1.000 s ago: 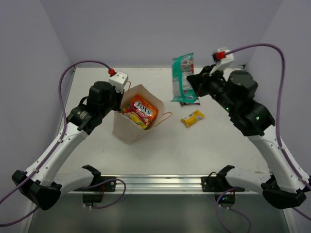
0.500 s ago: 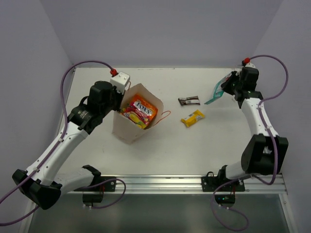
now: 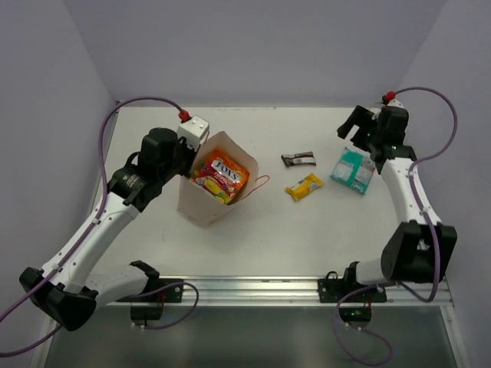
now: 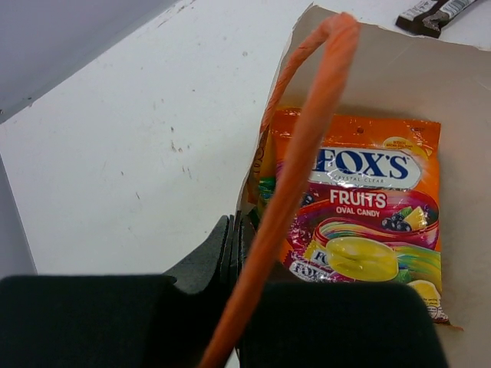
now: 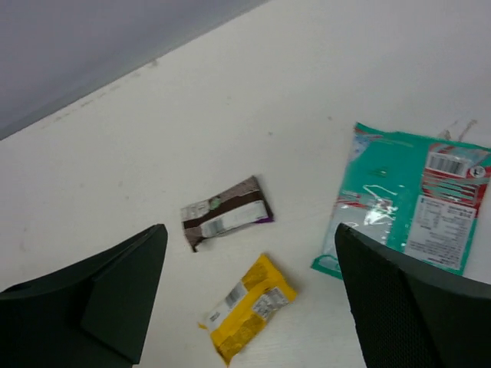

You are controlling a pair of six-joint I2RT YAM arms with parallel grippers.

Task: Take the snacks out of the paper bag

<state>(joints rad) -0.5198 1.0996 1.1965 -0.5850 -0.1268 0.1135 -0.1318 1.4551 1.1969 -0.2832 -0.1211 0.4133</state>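
Pale lavender walls (image 3: pixel 253 46) close in a white table (image 3: pixel 307 238) where two robot arms work over a cream paper bag (image 3: pixel 201 205), which stands upright at left of centre with its mouth open. The left gripper (image 4: pixel 232 239) has its jaws pressed together on the bag's far-left rim, pinching the paper wall, while an orange string handle (image 4: pixel 307 153) arcs across the wrist camera's view just in front of the fingers. An orange packet (image 4: pixel 368 199) marked "FOX'S Fruits Oval Candy" lies face-up inside the bag, filling most of the opening, with edges of other wrappers showing at its left side. Three snacks lie out on the table, to the right of the bag. A small dark brown bar (image 5: pixel 226 215) sits farthest back; a yellow packet (image 5: pixel 249 307) lies just in front of it, the two near each other but apart; a teal packet (image 5: pixel 410 203) rests flat to their right, close to the table's right side. The right gripper (image 5: pixel 249 228) hangs above that group near the far right corner, its jaws spread wide with nothing between them, the teal packet lying free just beside one finger in the wrist view.
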